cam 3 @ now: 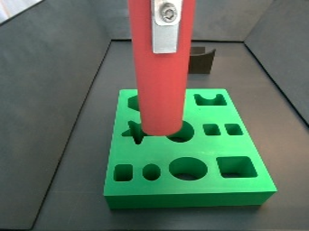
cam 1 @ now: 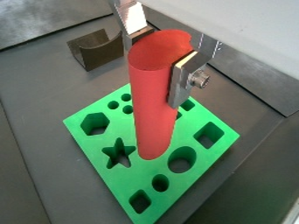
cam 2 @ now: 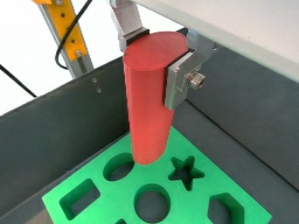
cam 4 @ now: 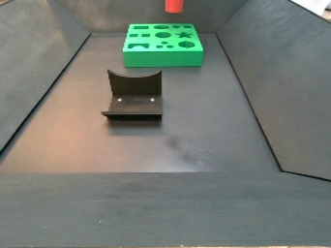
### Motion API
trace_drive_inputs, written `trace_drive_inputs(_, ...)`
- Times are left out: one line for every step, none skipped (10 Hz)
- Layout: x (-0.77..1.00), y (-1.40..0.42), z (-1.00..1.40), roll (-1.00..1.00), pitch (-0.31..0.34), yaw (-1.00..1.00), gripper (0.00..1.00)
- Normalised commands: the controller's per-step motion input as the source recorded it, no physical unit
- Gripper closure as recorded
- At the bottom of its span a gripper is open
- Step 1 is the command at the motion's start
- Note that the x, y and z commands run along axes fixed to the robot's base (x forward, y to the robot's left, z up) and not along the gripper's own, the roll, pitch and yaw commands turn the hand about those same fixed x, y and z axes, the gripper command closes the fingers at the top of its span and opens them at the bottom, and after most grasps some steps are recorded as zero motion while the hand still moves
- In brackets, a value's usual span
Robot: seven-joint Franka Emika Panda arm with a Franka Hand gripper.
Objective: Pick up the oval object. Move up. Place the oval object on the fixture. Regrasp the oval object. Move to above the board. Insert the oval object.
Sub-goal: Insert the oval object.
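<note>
One red peg [cam 1: 156, 96] in my gripper [cam 1: 162, 48], one green board [cam 3: 193, 185], one dark fixture [cam 4: 134, 95]. Board holes, side view: ten I can count, peg hides some.

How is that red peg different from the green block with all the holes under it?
The oval object is a smooth red rod standing upright; the board is a flat green slab lying on the floor. The oval object is held above the board by the gripper, jaws closed on its upper end; nothing grips the board. The oval object is solid, the board full of shaped holes. Both look like plain plastic.
</note>
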Motion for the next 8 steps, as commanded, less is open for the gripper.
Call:
trace_drive_inputs(0.69, -0.31, -0.17, 0.15, 0.000, 0.11, 1.00)
trace_drive_inputs(0.75, -0.26, -0.13, 0.13, 0.000, 0.17, 1.00)
trace_drive_inputs(0.83, -0.22, -0.16, 0.12, 0.000, 0.18, 1.00)
trace_drive_inputs(0.85, -0.11, -0.17, 0.10, 0.011, 0.32, 1.00)
trace_drive_inputs(0.77, -0.27, -0.25, 0.13, 0.000, 0.18, 1.00)
trace_drive_inputs(0.41, -0.16, -0.04, 0.03, 0.000, 0.07, 1.00)
trace_drive_inputs(0.00, 0.00, 0.00, 0.00, -0.014, 0.00, 1.00)
trace_drive_inputs(0.11, -0.02, -0.13, 0.00, -0.006, 0.00, 1.00)
